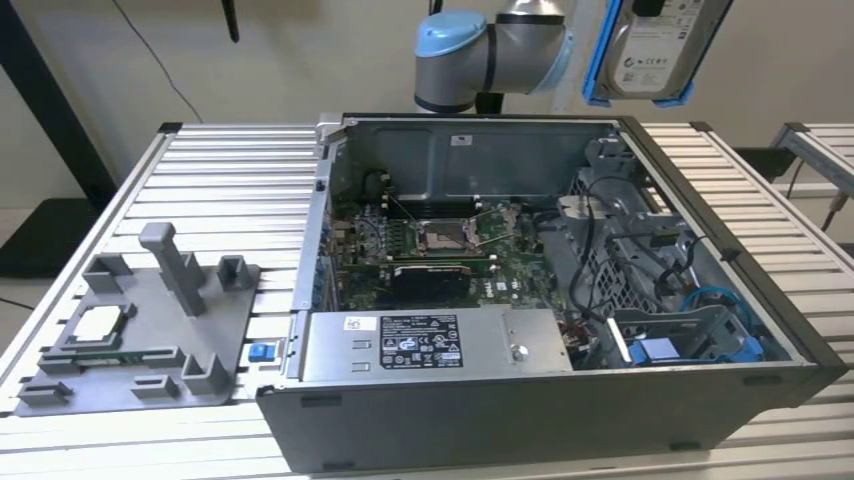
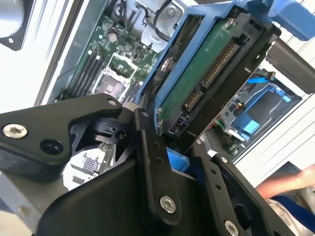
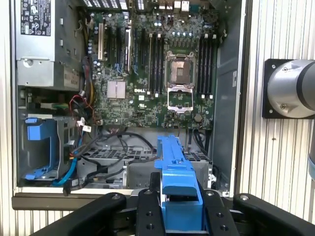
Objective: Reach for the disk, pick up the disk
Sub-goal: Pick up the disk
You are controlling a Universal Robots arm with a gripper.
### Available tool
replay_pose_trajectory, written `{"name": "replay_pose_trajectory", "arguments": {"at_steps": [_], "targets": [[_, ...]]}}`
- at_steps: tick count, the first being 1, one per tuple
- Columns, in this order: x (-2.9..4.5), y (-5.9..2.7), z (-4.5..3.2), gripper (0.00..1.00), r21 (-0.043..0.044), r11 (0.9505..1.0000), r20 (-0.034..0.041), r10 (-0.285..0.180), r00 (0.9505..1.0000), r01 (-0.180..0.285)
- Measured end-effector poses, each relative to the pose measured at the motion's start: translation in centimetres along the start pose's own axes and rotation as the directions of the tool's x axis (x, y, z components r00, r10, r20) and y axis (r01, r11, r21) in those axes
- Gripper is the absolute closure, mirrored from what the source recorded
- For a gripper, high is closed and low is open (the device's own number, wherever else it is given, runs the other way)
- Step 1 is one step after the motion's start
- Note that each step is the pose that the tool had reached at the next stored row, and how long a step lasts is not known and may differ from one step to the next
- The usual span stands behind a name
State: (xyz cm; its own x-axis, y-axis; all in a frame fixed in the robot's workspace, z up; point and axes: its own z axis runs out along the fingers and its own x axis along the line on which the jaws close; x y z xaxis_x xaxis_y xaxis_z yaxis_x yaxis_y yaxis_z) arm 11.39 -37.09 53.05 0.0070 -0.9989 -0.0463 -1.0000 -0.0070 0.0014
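High above the case (image 1: 534, 300), disk (image 1: 654, 50) clamped betw. closed jaws.

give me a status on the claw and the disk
Claw shut on the disk. Disk held high above the open computer case, clear of it. Nothing in the way.

Silvery metal disk (image 1: 650, 45) in glossy blue plastic bracket (image 3: 178, 182); matt black fingers (image 2: 152, 162); ribbed metal table (image 1: 227, 175).
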Motion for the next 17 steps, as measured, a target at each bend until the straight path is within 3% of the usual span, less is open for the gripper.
{"name": "replay_pose_trajectory", "arguments": {"at_steps": [12,17], "targets": [[0.13,-0.04,-0.01,1.0,0.0,1.0,-0.0001,0.0,1.0,0.0],[0.88,-0.03,-0.04,1.0,-0.0001,1.0,0.0,0.0,1.0,0.0]]}}
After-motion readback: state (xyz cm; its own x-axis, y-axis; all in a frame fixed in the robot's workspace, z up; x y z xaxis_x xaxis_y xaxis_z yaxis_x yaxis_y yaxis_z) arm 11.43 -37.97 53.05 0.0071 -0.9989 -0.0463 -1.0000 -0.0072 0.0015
